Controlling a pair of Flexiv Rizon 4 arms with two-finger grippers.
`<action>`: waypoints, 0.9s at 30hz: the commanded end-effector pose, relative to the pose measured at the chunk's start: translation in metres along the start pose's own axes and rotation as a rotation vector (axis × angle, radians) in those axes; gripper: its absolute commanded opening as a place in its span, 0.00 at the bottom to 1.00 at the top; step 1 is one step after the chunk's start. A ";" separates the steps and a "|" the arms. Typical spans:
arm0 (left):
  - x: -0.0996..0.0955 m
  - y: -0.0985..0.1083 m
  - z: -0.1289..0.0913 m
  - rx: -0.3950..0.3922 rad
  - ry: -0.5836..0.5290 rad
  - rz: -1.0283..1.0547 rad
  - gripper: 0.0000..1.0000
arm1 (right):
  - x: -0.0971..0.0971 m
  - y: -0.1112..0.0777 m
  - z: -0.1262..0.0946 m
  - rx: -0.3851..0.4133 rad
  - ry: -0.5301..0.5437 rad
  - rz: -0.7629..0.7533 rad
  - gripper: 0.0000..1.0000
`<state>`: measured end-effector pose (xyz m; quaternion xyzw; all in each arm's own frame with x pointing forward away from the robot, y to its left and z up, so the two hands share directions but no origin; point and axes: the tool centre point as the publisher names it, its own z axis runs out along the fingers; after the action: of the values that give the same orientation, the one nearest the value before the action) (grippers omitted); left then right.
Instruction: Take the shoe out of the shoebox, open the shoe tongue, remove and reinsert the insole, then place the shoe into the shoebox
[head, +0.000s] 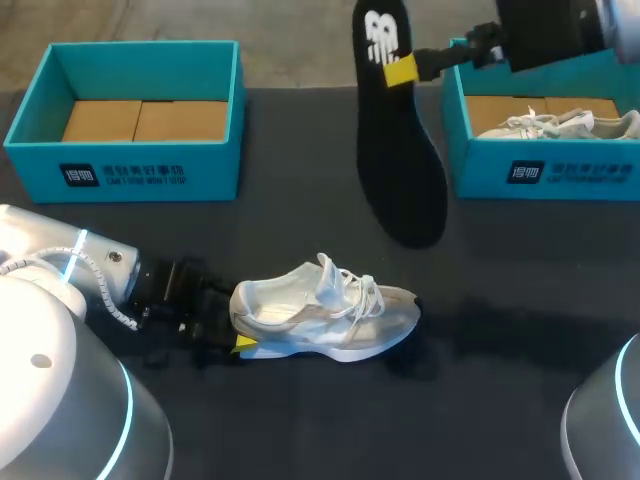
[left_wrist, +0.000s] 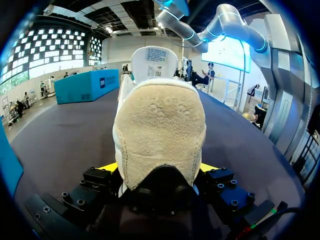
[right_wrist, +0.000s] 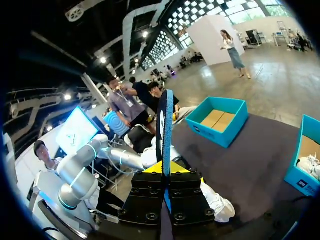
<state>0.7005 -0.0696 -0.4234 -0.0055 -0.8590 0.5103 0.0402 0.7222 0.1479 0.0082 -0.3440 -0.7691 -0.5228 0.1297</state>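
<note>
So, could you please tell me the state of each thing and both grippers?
shoe: upright on the table, insole out.
insole: out of the shoe, held in the air.
left shoebox: open, no shoe inside.
right shoebox: open, another shoe inside.
left gripper: shut on the shoe's heel.
right gripper: shut on the insole.

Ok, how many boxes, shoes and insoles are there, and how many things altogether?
Boxes: 2, the left box and the right box
Shoes: 2, the loose shoe and the boxed shoe
Insoles: 1, the black insole
Total: 5
</note>
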 end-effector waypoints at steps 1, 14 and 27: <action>-0.001 0.002 0.003 -0.002 0.000 0.000 0.00 | 0.004 -0.009 -0.025 -0.009 0.020 0.031 0.00; -0.001 0.002 0.003 -0.002 0.000 0.000 0.00 | 0.034 -0.015 -0.055 -0.060 0.047 0.110 0.00; -0.001 0.002 0.003 -0.002 0.000 0.000 0.00 | 0.053 -0.039 -0.050 -0.080 0.069 0.134 0.00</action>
<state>0.7006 -0.0696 -0.4235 -0.0055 -0.8590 0.5103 0.0402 0.6567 0.1160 0.0381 -0.3789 -0.7241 -0.5473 0.1804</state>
